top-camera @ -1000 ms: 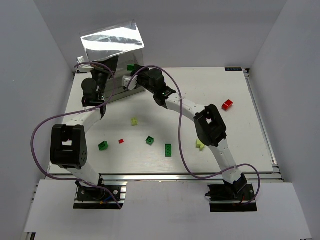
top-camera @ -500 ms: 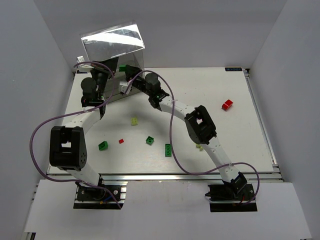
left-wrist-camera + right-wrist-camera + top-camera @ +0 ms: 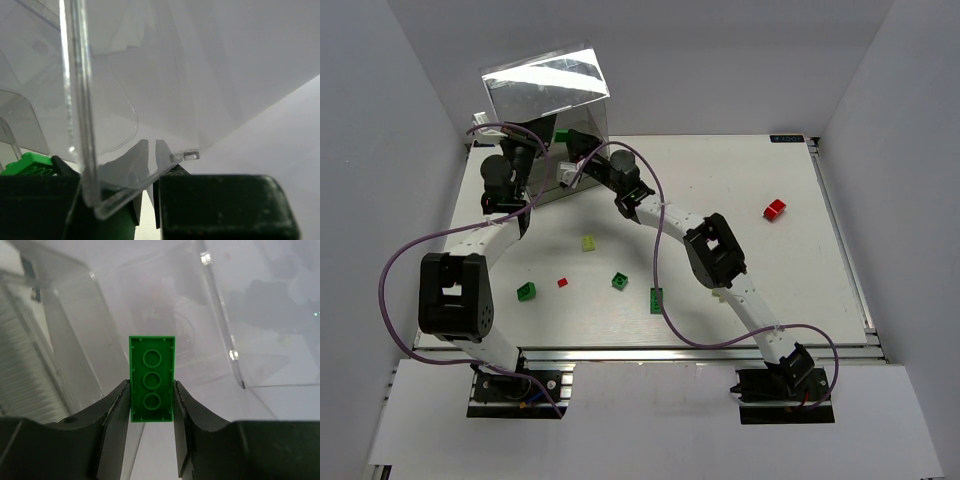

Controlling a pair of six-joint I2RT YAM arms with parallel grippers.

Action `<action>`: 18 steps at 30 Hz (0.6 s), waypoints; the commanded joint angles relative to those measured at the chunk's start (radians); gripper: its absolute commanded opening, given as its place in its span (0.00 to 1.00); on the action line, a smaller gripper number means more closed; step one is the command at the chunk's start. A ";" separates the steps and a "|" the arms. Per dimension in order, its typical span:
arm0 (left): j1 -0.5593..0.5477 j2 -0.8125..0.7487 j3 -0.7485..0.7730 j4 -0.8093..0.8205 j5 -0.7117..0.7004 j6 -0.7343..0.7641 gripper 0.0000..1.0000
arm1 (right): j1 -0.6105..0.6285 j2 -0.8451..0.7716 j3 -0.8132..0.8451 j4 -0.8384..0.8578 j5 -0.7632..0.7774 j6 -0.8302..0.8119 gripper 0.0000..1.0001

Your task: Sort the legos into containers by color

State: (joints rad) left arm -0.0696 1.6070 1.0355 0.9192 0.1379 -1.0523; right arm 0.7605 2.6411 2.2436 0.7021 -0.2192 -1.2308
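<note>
The left arm [image 3: 470, 240] folds at its elbow and reaches forward to the far left. The left gripper [image 3: 151, 152] has its fingers drawn almost together, with only a thin slit between them. The right arm [image 3: 720, 255] stretches diagonally toward the far left, nearly straightened out. The right gripper [image 3: 151, 390] is clamped on a green brick [image 3: 151, 372], which stands on end between the fingers.
</note>
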 commanded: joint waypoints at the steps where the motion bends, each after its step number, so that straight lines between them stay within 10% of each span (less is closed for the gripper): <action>1: 0.010 -0.062 -0.002 0.018 0.011 0.014 0.23 | -0.004 -0.004 0.037 0.134 0.006 0.120 0.00; 18: 0.010 -0.053 -0.009 0.032 0.022 0.018 0.23 | -0.027 0.020 0.102 0.117 0.119 0.655 0.00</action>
State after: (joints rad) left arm -0.0669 1.6070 1.0306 0.9203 0.1459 -1.0439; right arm 0.7433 2.6423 2.2726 0.7654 -0.1619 -0.7155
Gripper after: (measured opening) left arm 0.228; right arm 0.409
